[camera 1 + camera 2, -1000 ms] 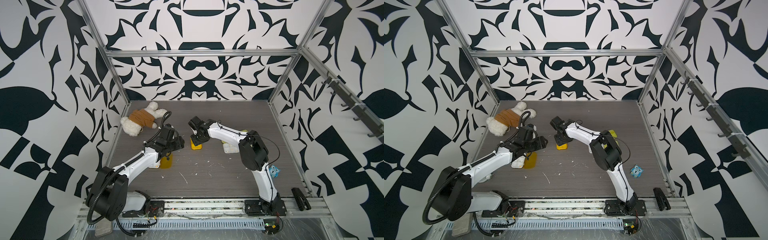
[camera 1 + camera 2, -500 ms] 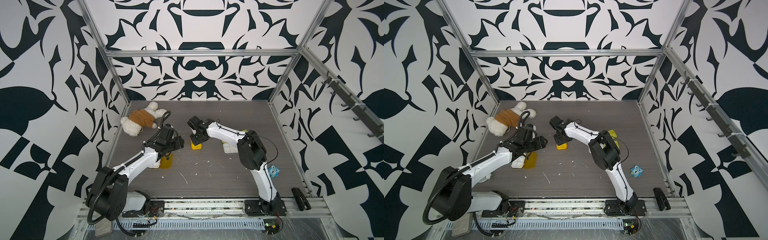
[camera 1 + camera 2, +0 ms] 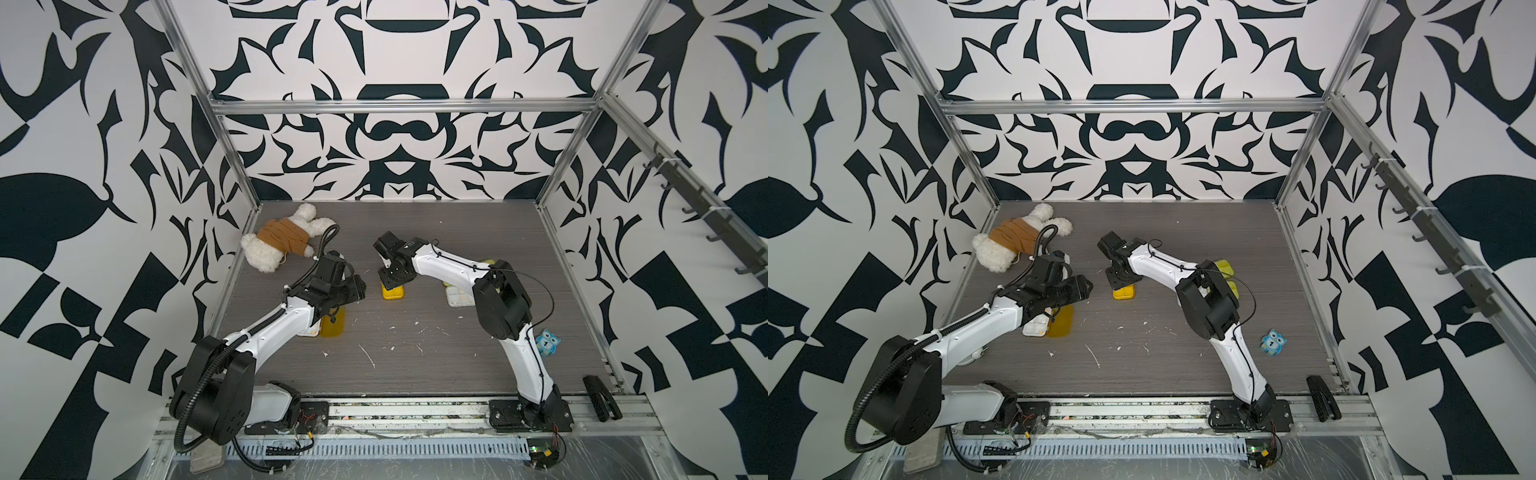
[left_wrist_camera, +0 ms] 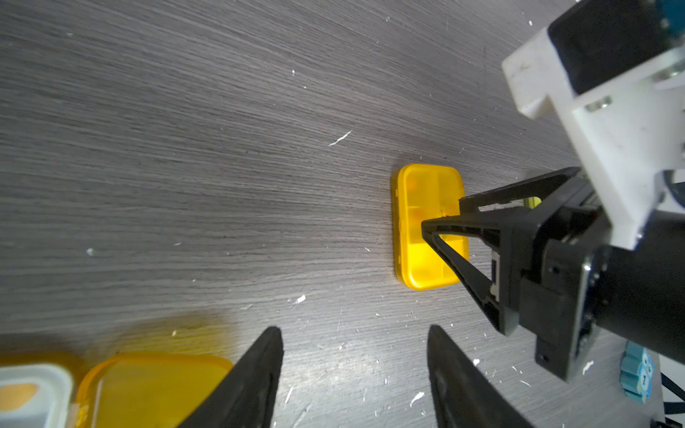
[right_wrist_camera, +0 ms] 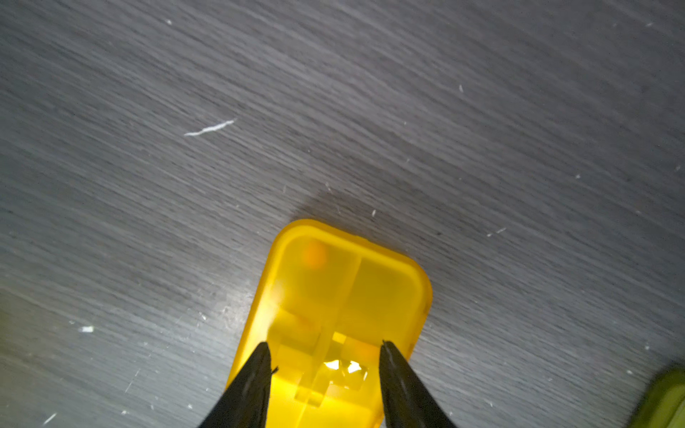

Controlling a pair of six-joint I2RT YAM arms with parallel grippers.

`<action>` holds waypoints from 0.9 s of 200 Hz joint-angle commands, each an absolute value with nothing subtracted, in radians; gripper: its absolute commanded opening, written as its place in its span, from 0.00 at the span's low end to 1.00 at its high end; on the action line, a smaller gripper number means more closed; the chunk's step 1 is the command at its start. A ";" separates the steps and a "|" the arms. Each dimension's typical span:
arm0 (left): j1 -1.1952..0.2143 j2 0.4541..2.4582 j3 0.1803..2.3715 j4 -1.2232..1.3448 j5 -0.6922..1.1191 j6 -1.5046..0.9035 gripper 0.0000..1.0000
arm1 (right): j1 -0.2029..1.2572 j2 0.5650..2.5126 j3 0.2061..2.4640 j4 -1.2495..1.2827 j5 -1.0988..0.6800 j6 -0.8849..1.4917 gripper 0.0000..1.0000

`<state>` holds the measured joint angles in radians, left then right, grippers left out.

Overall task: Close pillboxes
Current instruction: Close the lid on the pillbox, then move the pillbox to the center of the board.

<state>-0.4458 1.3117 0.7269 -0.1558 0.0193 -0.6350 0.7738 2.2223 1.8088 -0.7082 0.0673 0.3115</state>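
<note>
In both top views the right gripper (image 3: 392,284) pointed straight down over a closed amber pillbox (image 3: 393,294) near the middle of the grey table (image 3: 415,374), its black body hiding the box's far end; the left gripper (image 3: 352,289) hung low just to the left, above an open amber pillbox (image 3: 332,328) whose lid lay flat beside its white tray; from up there I could not tell how wide either pair of jaws stood. In a top view yellow-green pillboxes (image 3: 1225,266) lay partly hidden behind the right arm; a blue owl toy (image 3: 1273,341) sat near the table's right edge; a teddy bear (image 3: 1017,241) lay in the far left corner.

In the left wrist view the left gripper (image 4: 352,370) had its jaws well apart, with only bare table between them; the open amber pillbox (image 4: 148,389) lay just beside one finger; ahead, the closed amber pillbox (image 4: 419,229) lay flat, and the right gripper (image 4: 441,213) reached its tips onto or just above the lid.

In the right wrist view the right gripper (image 5: 324,342) had its jaws parted, both tips over the lid inside the box's edges, not clamped on its sides; the compartment walls showed through the amber lid (image 5: 344,296); a blurred yellow-green edge (image 5: 663,400) showed at one corner.
</note>
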 commanded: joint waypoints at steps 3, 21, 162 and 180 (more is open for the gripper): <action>-0.426 1.240 0.710 -0.178 0.014 -0.625 0.65 | 0.810 2.192 1.852 -0.697 0.030 0.338 0.49; -0.406 1.215 0.698 -0.183 0.023 -0.625 0.65 | 0.830 2.199 1.860 -0.672 0.004 0.357 0.46; -0.385 1.227 0.692 -0.181 0.055 -0.625 0.65 | 0.864 2.243 1.852 -0.705 0.044 0.339 0.40; -0.385 1.242 0.698 -0.178 0.067 -0.623 0.65 | 0.861 2.219 1.817 -0.719 0.075 0.334 0.40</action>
<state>-0.3882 1.2182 0.6937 -0.1764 0.0444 -0.6289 0.8650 2.2871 1.8568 -0.6827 0.0193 0.3538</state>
